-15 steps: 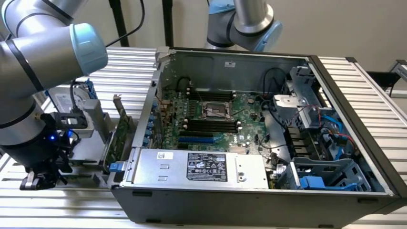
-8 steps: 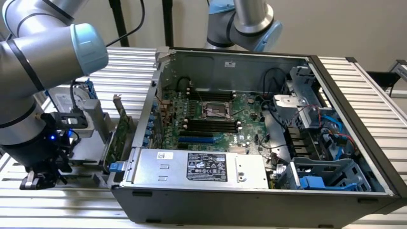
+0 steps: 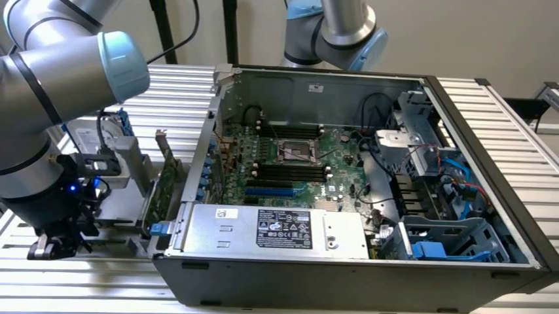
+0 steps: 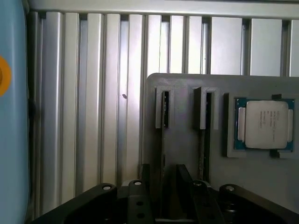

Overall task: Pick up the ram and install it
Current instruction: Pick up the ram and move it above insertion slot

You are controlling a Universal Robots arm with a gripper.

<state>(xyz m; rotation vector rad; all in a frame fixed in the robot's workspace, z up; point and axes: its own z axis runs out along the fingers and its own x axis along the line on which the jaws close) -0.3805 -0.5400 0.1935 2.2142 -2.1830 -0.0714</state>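
In the wrist view a grey holder (image 4: 182, 140) carries two narrow slots. The ram (image 4: 165, 109) stands on edge in one slot, seen as a thin dark strip; a second strip (image 4: 206, 109) stands in the neighbouring slot. My gripper (image 4: 164, 181) hangs over the first strip, open, with one black finger (image 4: 145, 184) on each side and nothing held. In the exterior view the gripper (image 3: 57, 243) is low at the exterior view's left, outside the open computer case (image 3: 489, 131). The motherboard's black memory slots (image 3: 284, 171) lie inside the case.
A processor chip (image 4: 264, 123) sits in a recess of the holder. A larger green card (image 3: 162, 186) stands upright between my arm and the case. A silver power supply (image 3: 271, 229) fills the case's front. A second arm (image 3: 336, 33) rises behind. The table (image 4: 84, 116) is ribbed aluminium.
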